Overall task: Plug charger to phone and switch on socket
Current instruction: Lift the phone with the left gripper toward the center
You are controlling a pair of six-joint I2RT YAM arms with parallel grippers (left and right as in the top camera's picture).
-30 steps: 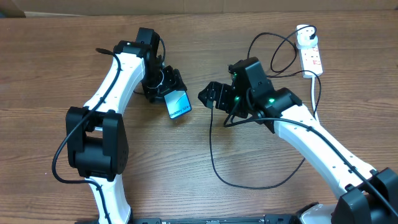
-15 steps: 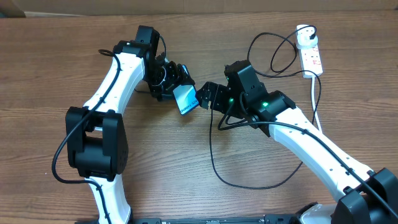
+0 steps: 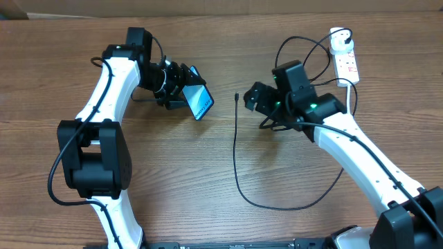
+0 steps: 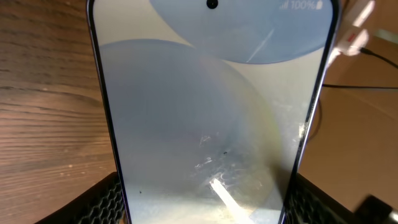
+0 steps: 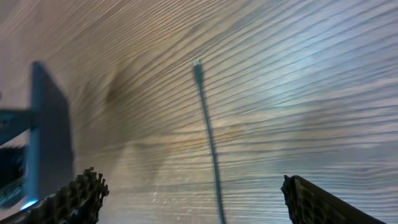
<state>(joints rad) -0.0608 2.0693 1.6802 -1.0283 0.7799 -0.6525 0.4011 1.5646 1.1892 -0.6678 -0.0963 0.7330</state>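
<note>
Right of the phone (image 3: 198, 102): connector tip (image 3: 236, 97) of the charger (image 3: 234, 152) lies loose on the table (image 3: 173, 187), not plugged in.
Phone: raised and tilted off the table, clamped by the left gripper (image 3: 182, 88), screen lit.
Right gripper (image 3: 251, 99): just beyond the tip, fingers spread, holding nothing.
Socket (image 3: 347, 63): far right of the phone; on or off, too small to tell.
Left to do: seemingly everything, namely grasping the tip, inserting it and switching the socket on.

Open table (image 3: 221, 131) separates phone (image 3: 199, 104) from right tool (image 3: 249, 99); charger (image 3: 235, 149) crosses it.
</note>
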